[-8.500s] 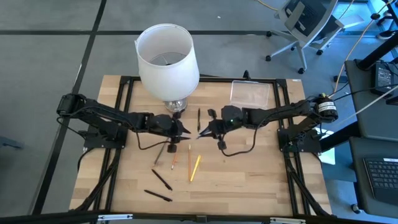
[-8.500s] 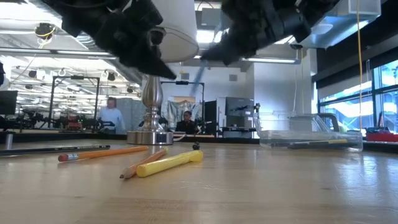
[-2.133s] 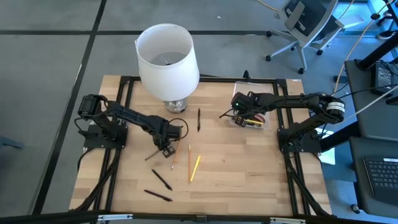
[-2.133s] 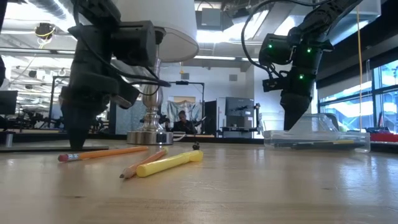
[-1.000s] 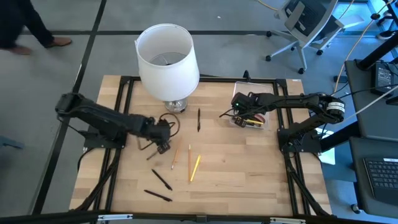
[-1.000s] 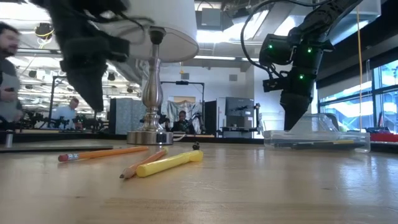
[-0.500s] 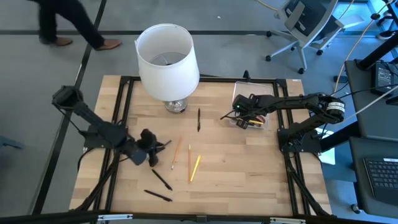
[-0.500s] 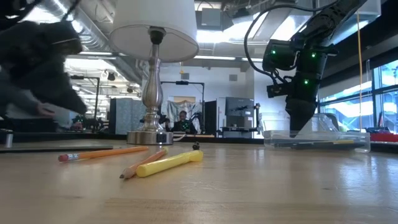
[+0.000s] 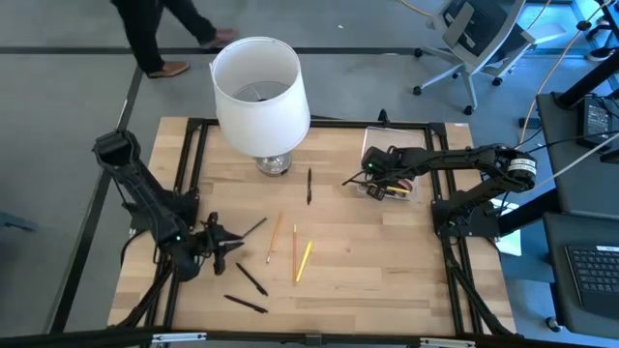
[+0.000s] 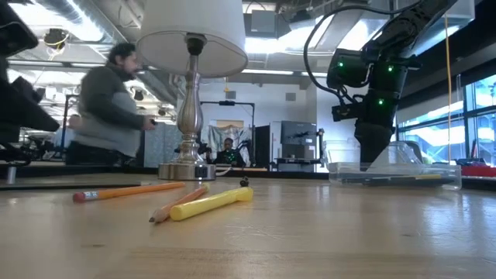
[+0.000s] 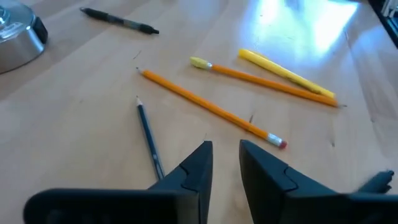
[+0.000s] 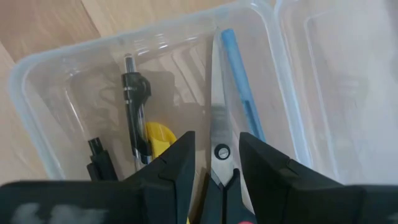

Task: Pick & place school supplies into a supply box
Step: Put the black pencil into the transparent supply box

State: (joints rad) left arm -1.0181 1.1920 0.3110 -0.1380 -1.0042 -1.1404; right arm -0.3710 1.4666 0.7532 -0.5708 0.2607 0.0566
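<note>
My right gripper (image 12: 214, 163) hangs over the clear box (image 9: 391, 166) at the table's (image 9: 387, 280) far right, fingers apart and empty; scissors (image 12: 219, 134), a blue pen (image 12: 239, 87), a black pen (image 12: 134, 99) and a yellow marker (image 12: 158, 138) lie inside. My left gripper (image 11: 224, 163) is low at the near left, fingers slightly parted on nothing, beside a grey pencil (image 11: 148, 135). Two orange pencils (image 11: 208, 111), a yellow marker (image 11: 280, 71) and black pens (image 9: 251, 279) lie loose mid-table. A lamp (image 9: 259, 92) stands far behind them; a person (image 10: 108, 108) passes beyond.

Scissors (image 12: 219, 146), pen (image 12: 133, 102) in supply box (image 12: 56, 56).
</note>
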